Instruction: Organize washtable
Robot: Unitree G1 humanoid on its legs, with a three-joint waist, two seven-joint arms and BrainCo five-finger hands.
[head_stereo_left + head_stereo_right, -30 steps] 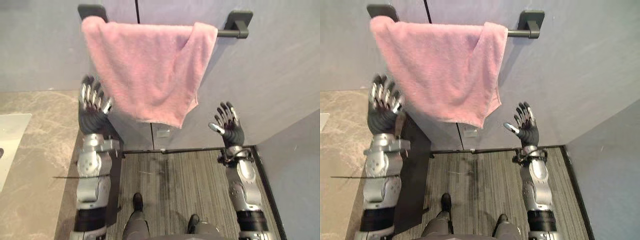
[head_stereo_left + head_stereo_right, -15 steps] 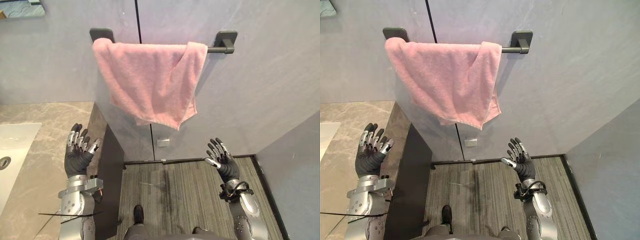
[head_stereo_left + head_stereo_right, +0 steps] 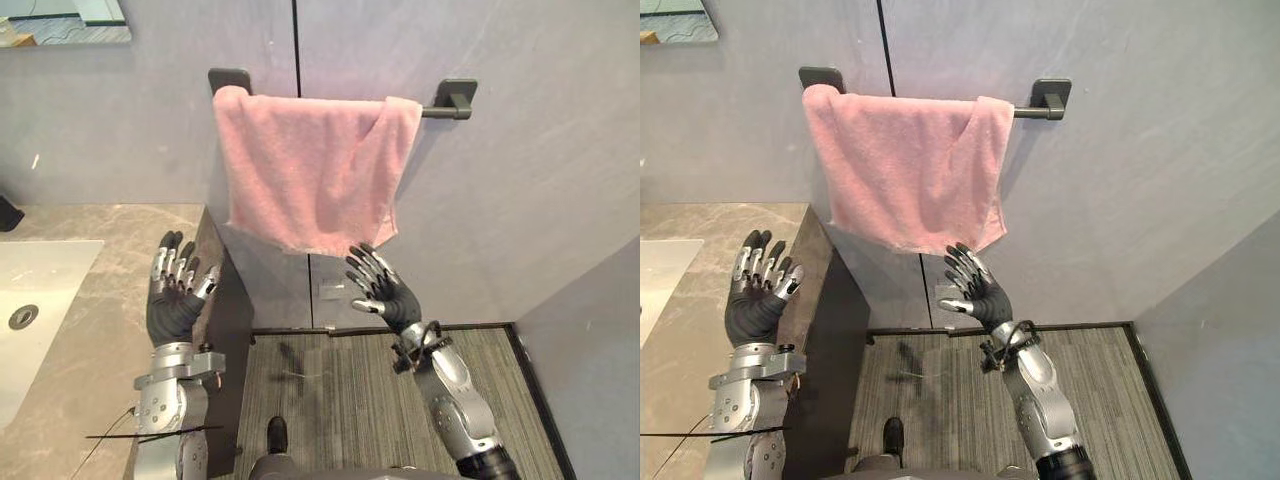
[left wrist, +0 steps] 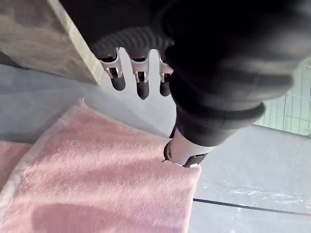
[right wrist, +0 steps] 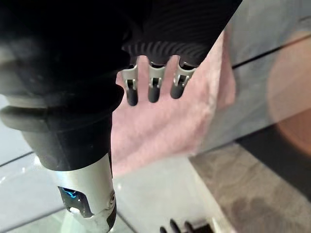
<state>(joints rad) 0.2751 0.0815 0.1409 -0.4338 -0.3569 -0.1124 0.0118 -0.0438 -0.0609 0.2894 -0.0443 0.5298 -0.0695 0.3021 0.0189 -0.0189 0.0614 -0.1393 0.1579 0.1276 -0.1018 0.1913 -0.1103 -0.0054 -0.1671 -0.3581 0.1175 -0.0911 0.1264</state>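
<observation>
1. Right hand [image 3: 388, 298]: fingers [image 3: 364, 264] are straight and spread and hold nothing. The tips sit just under the towel's lower right corner; I cannot tell whether they touch it.
2. Left hand [image 3: 172, 305]: fingers [image 3: 172, 264] are straight, slightly fanned and empty, raised over the edge of the marble counter [image 3: 70, 360].
3. Pink towel [image 3: 305, 165]: fluffy terry, draped over the dark bar [image 3: 440, 110] on the grey wall. It hangs unevenly, with a slanting lower hem and the right edge folded inward.
4. White sink [image 3: 45, 285]: set in the counter, apart from the left hand.
</observation>
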